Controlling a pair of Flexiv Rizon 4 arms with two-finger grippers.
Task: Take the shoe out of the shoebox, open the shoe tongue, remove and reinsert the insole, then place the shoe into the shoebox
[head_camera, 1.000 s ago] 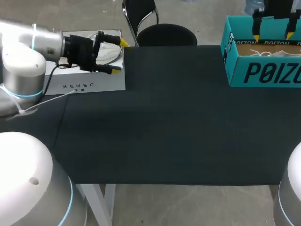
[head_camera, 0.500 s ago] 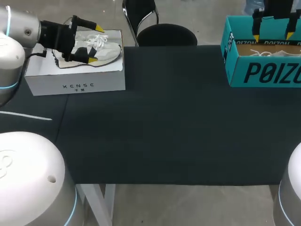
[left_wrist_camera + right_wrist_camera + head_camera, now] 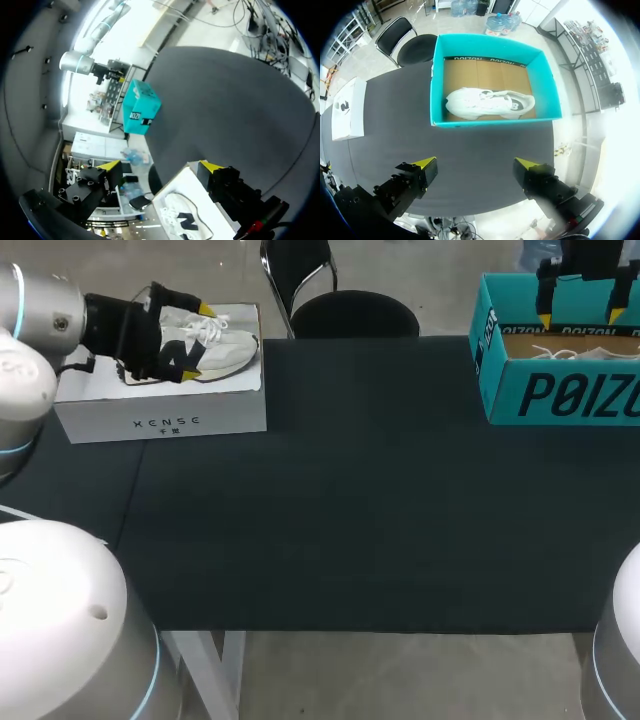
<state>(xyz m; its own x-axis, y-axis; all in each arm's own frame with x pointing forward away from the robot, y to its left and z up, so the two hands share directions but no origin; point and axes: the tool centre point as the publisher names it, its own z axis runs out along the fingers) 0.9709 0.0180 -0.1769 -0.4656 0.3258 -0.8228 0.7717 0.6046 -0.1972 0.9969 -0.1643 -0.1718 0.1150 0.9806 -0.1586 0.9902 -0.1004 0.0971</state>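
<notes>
Teal cardboard walls of the shoebox (image 3: pixel 492 121) ring the white shoe (image 3: pixel 487 102), which sits upright inside, at the far right of the dark worktop (image 3: pixel 350 490). By my judgement none of the task is done: lifting the shoe out, opening the tongue, pulling and refitting the insole and putting the shoe back in all remain.

My right end effector (image 3: pixel 475 167) hangs above the box, its fingers spread wide and holding nothing. My left end effector (image 3: pixel 160 166) is also spread wide, straddling a second shoe (image 3: pixel 215 345) that sits on a white box (image 3: pixel 160 420) at the far left corner; I see no grip on it.

The head view cuts off the shoebox's right end and shows only laces inside. I cannot make out the tongue or the insole of the boxed shoe. My left end effector hides the second shoe's heel.
</notes>
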